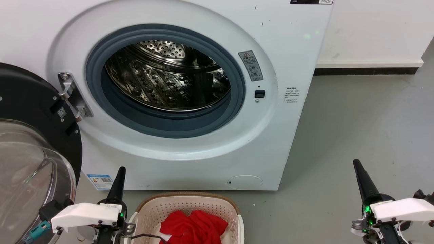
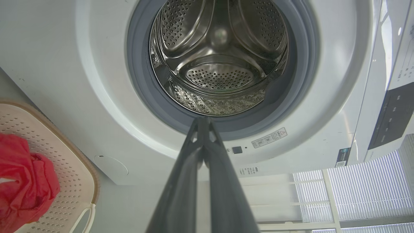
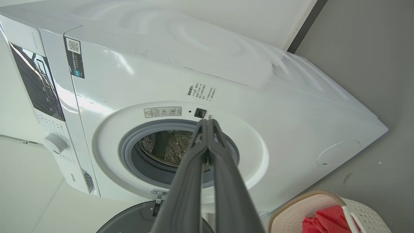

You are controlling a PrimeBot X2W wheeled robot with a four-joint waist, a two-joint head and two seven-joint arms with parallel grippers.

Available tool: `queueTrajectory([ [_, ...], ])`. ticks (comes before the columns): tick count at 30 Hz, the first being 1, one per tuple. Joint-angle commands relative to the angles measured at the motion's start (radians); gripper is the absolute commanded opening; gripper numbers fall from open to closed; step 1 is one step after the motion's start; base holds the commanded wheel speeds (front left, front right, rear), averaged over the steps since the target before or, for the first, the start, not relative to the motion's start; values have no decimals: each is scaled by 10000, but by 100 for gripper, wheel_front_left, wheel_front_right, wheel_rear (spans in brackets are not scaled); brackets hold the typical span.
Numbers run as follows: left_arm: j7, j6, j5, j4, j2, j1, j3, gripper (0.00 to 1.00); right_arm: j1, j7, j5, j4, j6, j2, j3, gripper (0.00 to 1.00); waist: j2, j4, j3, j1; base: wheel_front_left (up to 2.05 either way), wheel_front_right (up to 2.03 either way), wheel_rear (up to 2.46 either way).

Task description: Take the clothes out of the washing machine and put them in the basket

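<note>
Grey floor (image 1: 356, 135) is bearing the basket (image 1: 190, 198) of clothes (image 1: 193, 227). From the head we are seeing the door (image 1: 30, 101) open; from the wrists, left gripper (image 2: 203, 121) and right gripper (image 3: 208, 123) pressed together.

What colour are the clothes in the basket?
The clothes are bright red, clearest in the head view.

There is one washing machine (image 1: 288, 51) with one glass door (image 1: 30, 101), one laundry basket (image 1: 149, 206), one heap of red clothes (image 1: 193, 227) whose garments cannot be told apart, and two grippers: left gripper (image 1: 121, 169), right gripper (image 1: 355, 162).
</note>
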State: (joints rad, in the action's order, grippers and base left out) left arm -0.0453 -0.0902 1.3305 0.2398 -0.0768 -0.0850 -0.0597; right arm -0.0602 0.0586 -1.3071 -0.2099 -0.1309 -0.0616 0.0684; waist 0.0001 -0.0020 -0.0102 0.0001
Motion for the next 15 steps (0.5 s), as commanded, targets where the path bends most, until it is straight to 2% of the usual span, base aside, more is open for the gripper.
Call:
queueTrajectory([
  [1,-63,-82,180,-25,43,-170,-53,0,-209,33,-218,1,1,-46,34,0,-1,1,3,-1,0,0,0],
  [15,-325,-235,1260,7,128,-233,-276,0,-340,216,-1429,-141,2,-30,147,0,-1,8,51,-1,0,0,0],
])
